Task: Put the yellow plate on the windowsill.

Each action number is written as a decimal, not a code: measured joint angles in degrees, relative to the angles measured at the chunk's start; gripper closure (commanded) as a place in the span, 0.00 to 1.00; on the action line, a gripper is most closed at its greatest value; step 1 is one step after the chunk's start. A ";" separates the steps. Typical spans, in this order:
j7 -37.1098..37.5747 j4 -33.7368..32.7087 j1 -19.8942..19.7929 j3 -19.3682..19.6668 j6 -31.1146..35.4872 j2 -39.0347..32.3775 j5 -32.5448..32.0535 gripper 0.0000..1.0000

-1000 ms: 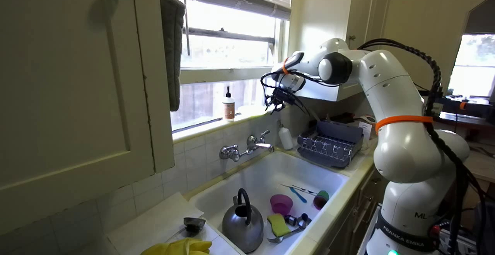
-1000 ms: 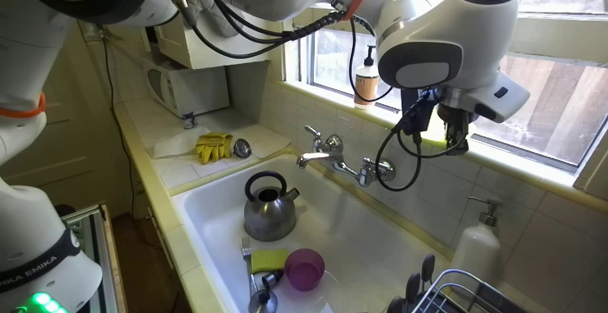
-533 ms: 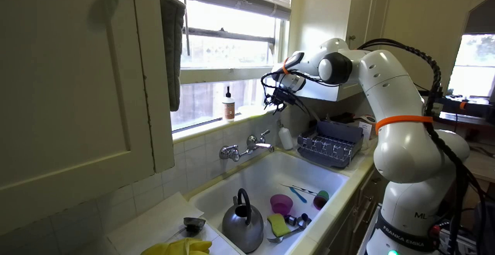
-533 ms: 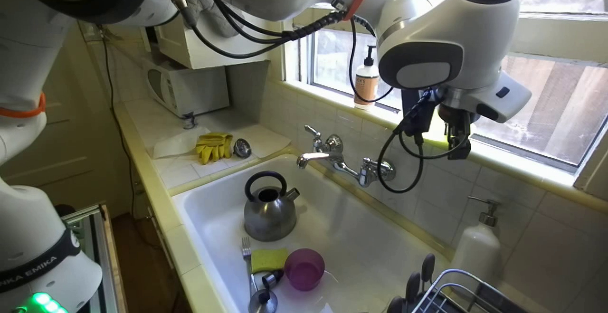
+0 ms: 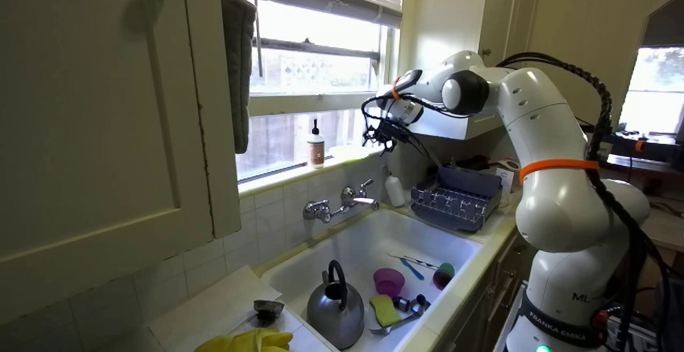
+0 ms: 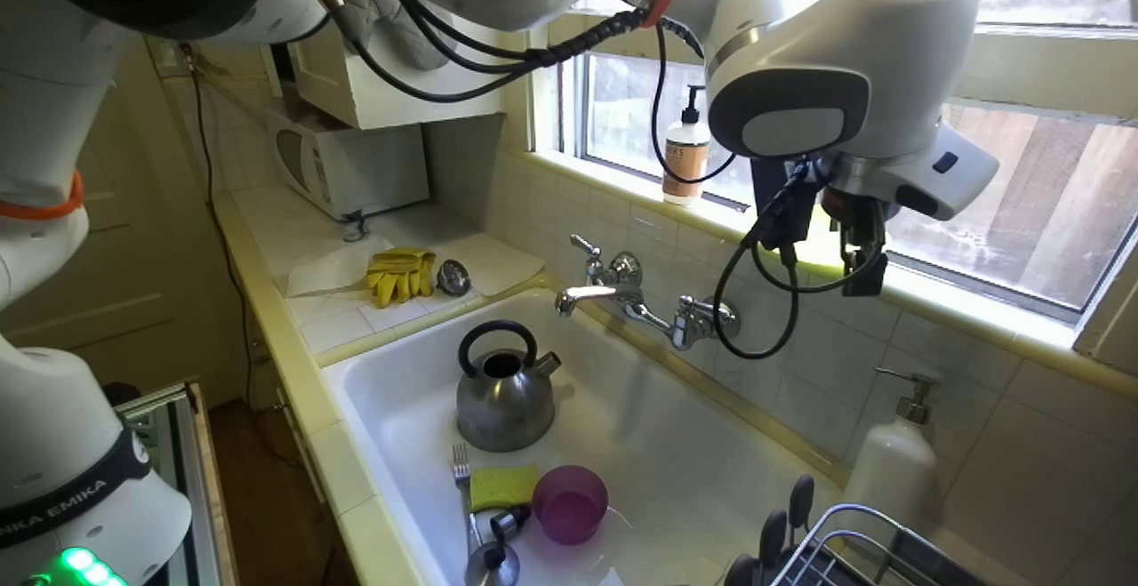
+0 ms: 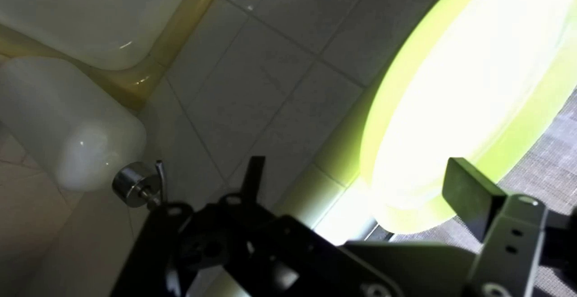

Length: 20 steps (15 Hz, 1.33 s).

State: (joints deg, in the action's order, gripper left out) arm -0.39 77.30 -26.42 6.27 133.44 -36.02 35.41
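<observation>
The yellow plate (image 7: pixel 383 112) rests on the windowsill (image 7: pixel 306 198), overexposed and close to the window screen in the wrist view; how far it tilts I cannot tell. In both exterior views it shows as a bright yellow-green patch on the sill, and there the plate (image 5: pixel 350 153) lies beside the soap bottle, while the plate (image 6: pixel 816 244) is partly behind the arm. My gripper (image 7: pixel 360 177) stands open, its jaws wide apart. One finger (image 7: pixel 471 193) overlaps the plate's edge in the picture, the other is well off it. Nothing is held between the fingers.
A pump bottle (image 6: pixel 685 159) stands on the sill beside the plate. Below are the faucet (image 6: pixel 622 297), the white dispenser (image 6: pixel 892 461) and the dish rack (image 5: pixel 457 200). In the sink (image 5: pixel 385 234) lie a kettle (image 5: pixel 336 314), a purple bowl (image 5: pixel 389 281) and a sponge.
My gripper's fingers have spread apart, and the arm has risen slightly. The plate stays at its place on the sill.
</observation>
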 measured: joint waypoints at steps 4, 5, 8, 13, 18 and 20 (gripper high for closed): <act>-4.31 1.07 -1.10 -1.11 -0.08 1.20 0.91 0.00; -6.08 1.52 -1.53 -1.54 -0.08 1.68 1.37 0.00; -13.12 3.43 -3.22 -3.09 -0.08 3.85 3.51 0.00; -25.86 7.75 -5.56 -4.39 -2.67 9.32 5.43 0.00; -35.51 12.42 -4.96 -2.97 -4.68 15.17 4.81 0.00; -39.04 14.73 -4.20 -2.23 -4.68 17.40 4.69 0.00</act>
State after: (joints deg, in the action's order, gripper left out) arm -39.43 92.03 -30.62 4.04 128.76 -18.62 40.09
